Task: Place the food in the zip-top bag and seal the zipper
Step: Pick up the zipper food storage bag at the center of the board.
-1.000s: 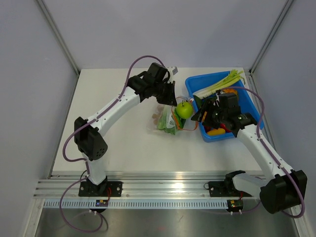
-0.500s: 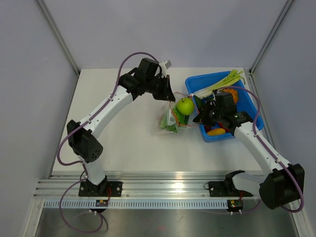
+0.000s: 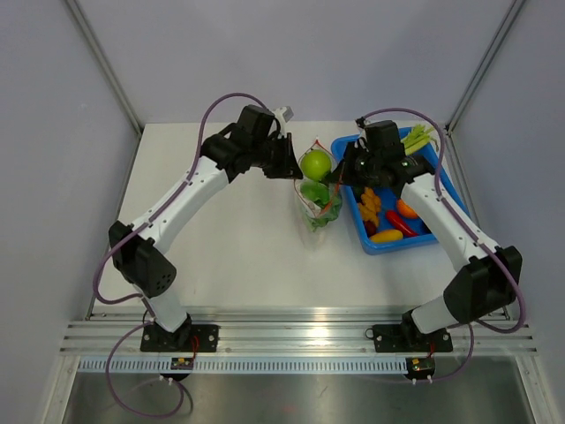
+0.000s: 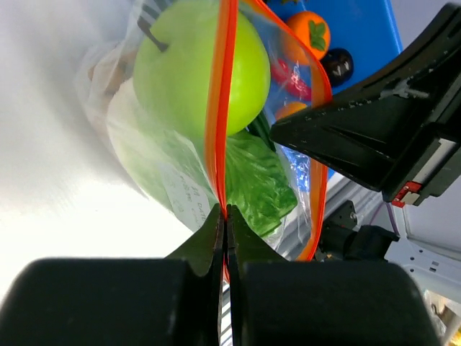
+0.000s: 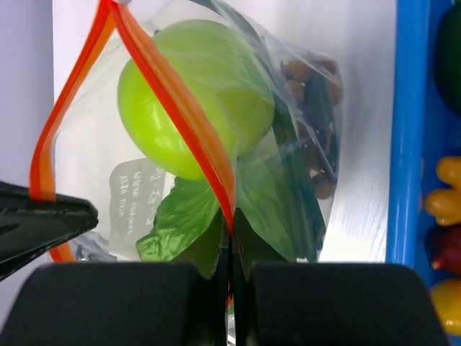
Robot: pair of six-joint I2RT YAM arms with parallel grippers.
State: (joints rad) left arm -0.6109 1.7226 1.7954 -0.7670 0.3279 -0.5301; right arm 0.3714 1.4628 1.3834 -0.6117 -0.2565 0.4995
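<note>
The clear zip-top bag (image 3: 315,201) hangs stretched between my two grippers, just left of the blue bin. Inside it lie a green apple (image 3: 315,164), a green cabbage leaf (image 4: 253,180) and brown balls (image 5: 317,79). The orange-red zipper (image 4: 220,108) runs along the mouth, its two strips still apart in the middle. My left gripper (image 4: 225,213) is shut on the middle of one strip of the zipper. My right gripper (image 5: 230,234) is shut on the middle of the other strip. In the top view the left gripper (image 3: 290,168) and right gripper (image 3: 341,176) flank the apple.
The blue bin (image 3: 393,247) stands at the right and holds green onions (image 3: 419,139), an orange piece (image 3: 406,209), a red piece (image 3: 399,223) and yellow pieces (image 3: 386,236). Grey walls enclose the white table (image 3: 221,238).
My right gripper moved left to the bag mouth and shut on the zipper. My left gripper lifted the bag, which now hangs upright between both.
</note>
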